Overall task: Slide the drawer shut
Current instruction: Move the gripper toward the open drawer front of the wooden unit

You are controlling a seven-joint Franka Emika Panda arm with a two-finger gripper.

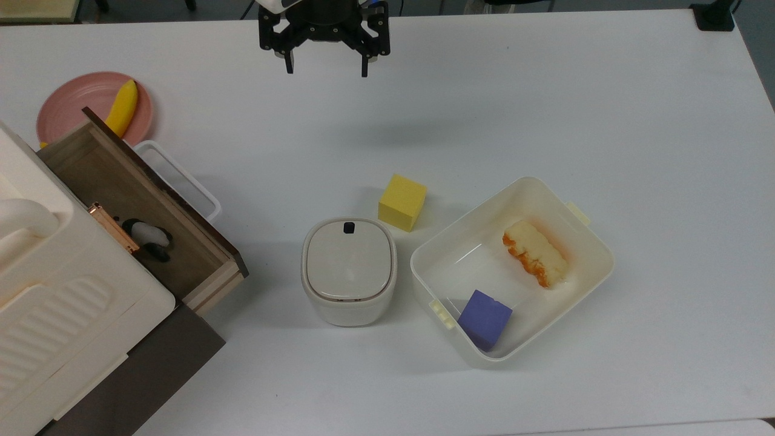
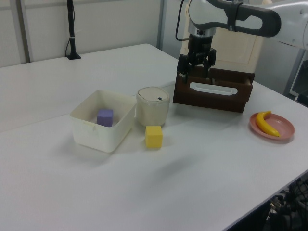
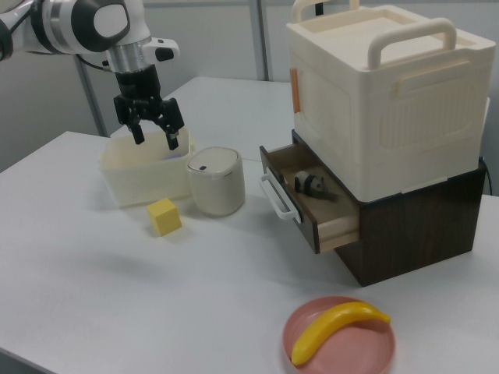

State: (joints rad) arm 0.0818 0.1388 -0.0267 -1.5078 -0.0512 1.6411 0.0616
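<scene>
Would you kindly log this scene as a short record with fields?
drawer: wide brown wooden drawer with white loop handle, pulled open
drawer contents: small black-and-white toy
gripper: black two-finger gripper, jaws open, empty, above the white table, away from the handle
beside drawer: yellow banana on pink plate

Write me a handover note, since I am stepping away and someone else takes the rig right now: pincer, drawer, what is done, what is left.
Pincer: open, holding nothing, raised above bare white table, well away from the cabinet.
Wide brown wooden drawer with white loop handle: pulled out of the dark brown cabinet, a small black-and-white toy inside.
Done: nothing; drawer untouched.
Left: bring the pincer to the dark front panel and push it fully in.
</scene>
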